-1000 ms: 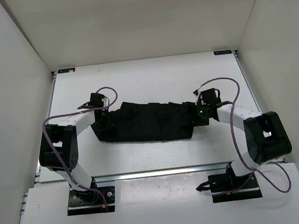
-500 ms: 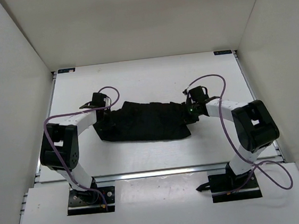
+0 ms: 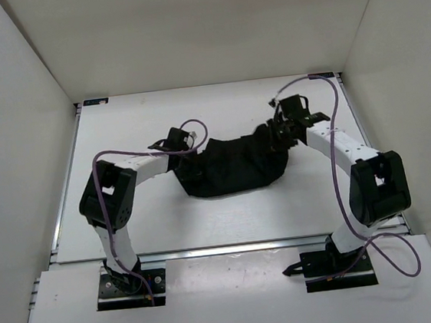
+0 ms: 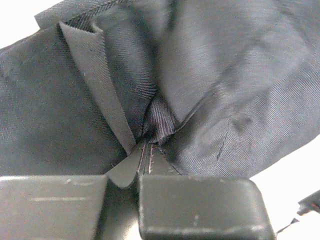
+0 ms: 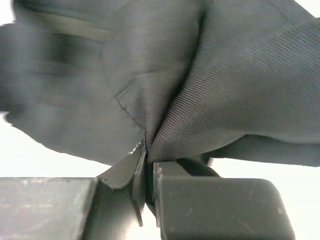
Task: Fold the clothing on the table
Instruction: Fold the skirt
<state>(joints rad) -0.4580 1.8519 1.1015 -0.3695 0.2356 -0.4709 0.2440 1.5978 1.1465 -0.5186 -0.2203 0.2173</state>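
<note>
Top view: clothing [image 3: 235, 167] lies bunched in a U around the middle of the table [image 3: 168, 228], with both ends pulled toward the far side and the belly sagging toward the near rail [image 3: 232, 248]. Left gripper [image 3: 189, 149] is at its left end and right gripper [image 3: 278, 133] at its right end, the right one farther back. From above, black fingers merge into black fabric, so that view doesn't show jaw state, and I can't tell whether the ends are off the surface. The wrist cams settle the grip. Left wrist: fingers [image 4: 200, 205] are closed with a pleat of cloth pinched between them, a stitched seam and a folded hem edge fanning out from the pinch point. Fabric fills nearly the whole frame, with white showing only at the top-left and lower-right corners. Right wrist: fingers [image 5: 215, 205] are also clamped on a gathered fold, creases radiating up from the nip. White shows under the cloth on both sides there, and the left part of the fabric is blurred. The wrist views give weave and seam detail but no layout. Only the top view shows overall shape, arm pose and the purple cables [image 3: 341, 187] looping off each arm.
</note>
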